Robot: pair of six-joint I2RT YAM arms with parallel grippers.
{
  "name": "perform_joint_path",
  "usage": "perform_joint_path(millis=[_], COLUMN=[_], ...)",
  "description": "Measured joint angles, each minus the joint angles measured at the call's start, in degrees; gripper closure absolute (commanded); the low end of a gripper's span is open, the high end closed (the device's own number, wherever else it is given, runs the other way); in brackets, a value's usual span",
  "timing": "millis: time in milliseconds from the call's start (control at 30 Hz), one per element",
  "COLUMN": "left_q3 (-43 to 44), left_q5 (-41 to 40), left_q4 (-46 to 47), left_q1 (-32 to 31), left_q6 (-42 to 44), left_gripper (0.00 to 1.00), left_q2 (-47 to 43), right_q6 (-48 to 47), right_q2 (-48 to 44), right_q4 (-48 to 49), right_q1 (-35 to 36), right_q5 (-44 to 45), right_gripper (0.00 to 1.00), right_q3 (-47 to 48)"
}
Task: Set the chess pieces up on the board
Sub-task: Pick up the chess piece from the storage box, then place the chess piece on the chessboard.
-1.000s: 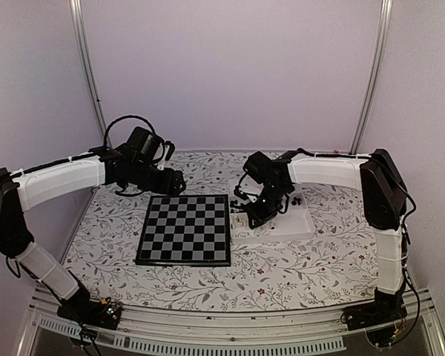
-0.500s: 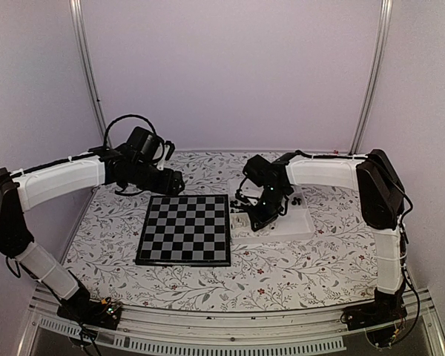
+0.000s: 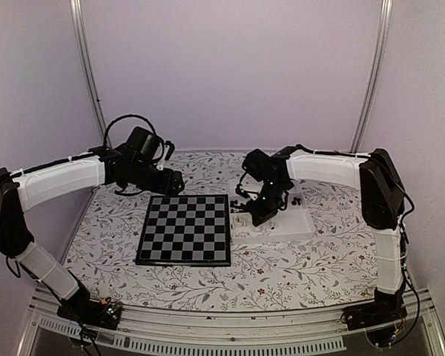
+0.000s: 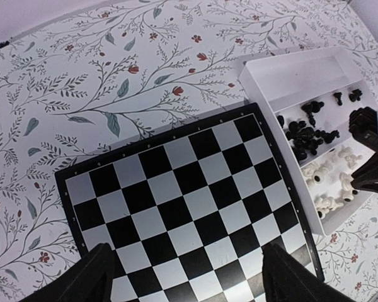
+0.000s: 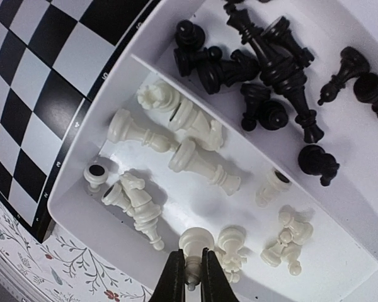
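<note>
From above, pale lilac walls (image 3: 230,67) and two metal posts (image 3: 87,67) close in a table spread with a floral cloth (image 3: 297,263). The board (image 3: 185,230) lies flat at its middle, and a white tray (image 3: 300,222) sits hard against the board's right edge. The left gripper (image 3: 174,182) hangs over the board's far left corner. The right gripper (image 3: 254,216) dips into the tray's near end.

In the left wrist view, its fingers (image 4: 91,280) stand spread wide with nothing between them, above the checks. Leafy cloth lies beyond, and the chess pieces (image 4: 312,135) lie heaped in the tray.

In the right wrist view, the jaws are pressed together on the slim end of a white piece (image 5: 196,240) in the white compartment. The black pieces fill the next one. A strip of cloth shows at the lower left.
</note>
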Motion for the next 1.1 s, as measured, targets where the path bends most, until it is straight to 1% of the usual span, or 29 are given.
perform_joint_path(millis=[133,300,467,600,700,967,1100], left_q3=[-1.38,-4.96,-9.4,-12.96,-14.62,-17.53,-18.12], left_q5=[-0.07,0.28,2.54,3.76,4.57,6.14,6.25], left_q4=[0.15,0.28,1.2,1.66,1.7,2.01,1.53], left_q1=[0.04,0.87,5.14,7.82,8.35,8.44,8.44], left_q6=[0.0,-0.98,-4.0,-5.42,-6.23,-6.64,-6.62], left_gripper=[0.17,0.17,0.17,0.17,0.17,0.18,0.17], left_q2=[-0.9,-3.8,-6.14,-8.41,-10.36,-14.01,-14.93], right_q6=[0.55,0.68,0.63,0.63,0.66,1.2,1.73], right_q2=[-0.46,-0.48,0.11,2.99,5.88,14.71,16.61], right_q4=[-3.37,-5.14,-6.36,-6.67,-6.97,-7.82,-8.07], right_q1=[1.38,5.86,11.47,14.99,16.85,19.02,19.56], right_q5=[1.77,2.43,2.14,1.66,1.18,-0.37,-1.29], right_gripper=[1.0,1.0,1.0,1.0,1.0,1.0,1.0], right_q3=[6.01,13.68,17.14,21.0,23.39,30.16,30.88])
